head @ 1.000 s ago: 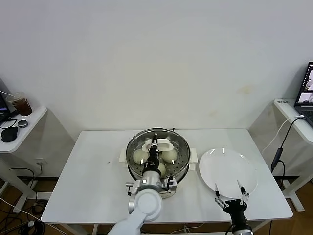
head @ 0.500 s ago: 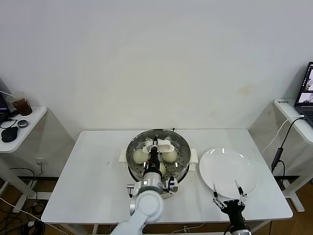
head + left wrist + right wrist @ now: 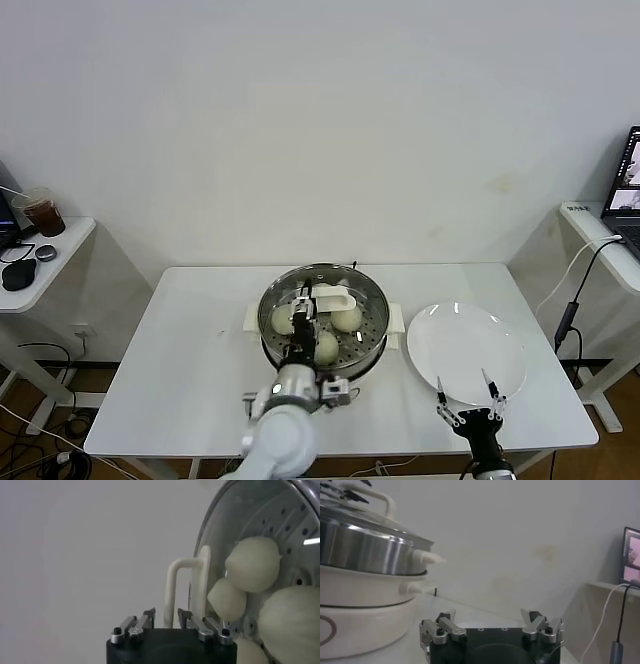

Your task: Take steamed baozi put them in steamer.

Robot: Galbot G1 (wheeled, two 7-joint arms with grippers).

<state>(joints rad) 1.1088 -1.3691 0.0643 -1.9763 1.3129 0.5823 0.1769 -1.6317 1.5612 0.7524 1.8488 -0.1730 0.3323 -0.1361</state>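
Steel gleamed at the middle of the white bench (image 3: 190, 370): the steamer (image 3: 372, 345) sat there on its cream base, side handles pointing to 3 and 9 o'clock. A round glass lid (image 3: 350, 283) with a white handle (image 3: 335, 297) lay over the pot, and the steamed baozi (image 3: 347, 318) showed through it. Three buns could be made out in the head view; any fourth was screened by the left arm and the handle. The near rim of the pot was also blocked by the left wrist.

The left end effector (image 3: 303, 303) hovered just above the lid, at the end of the handle toward 9 o'clock, its fingers (image 3: 145, 620) a little apart with the handle between them. In the left wrist view, the handle stood between the fingers, and whether they touched it could not be told. The handle's long axis ran roughly 3 to 9 o'clock across the lid. The buns were round, with no clear long axis.

The right end effector (image 3: 466, 404) waited low at 5 o'clock from the steamer, fingers spread wide, holding nothing, hanging over the near edge of a flat white plate (image 3: 470, 340). Its arm was cut off at the bottom of the frame.

Off at 9 o'clock, a side table (image 3: 55, 268) carried a cup (image 3: 40, 212) of dark drink.
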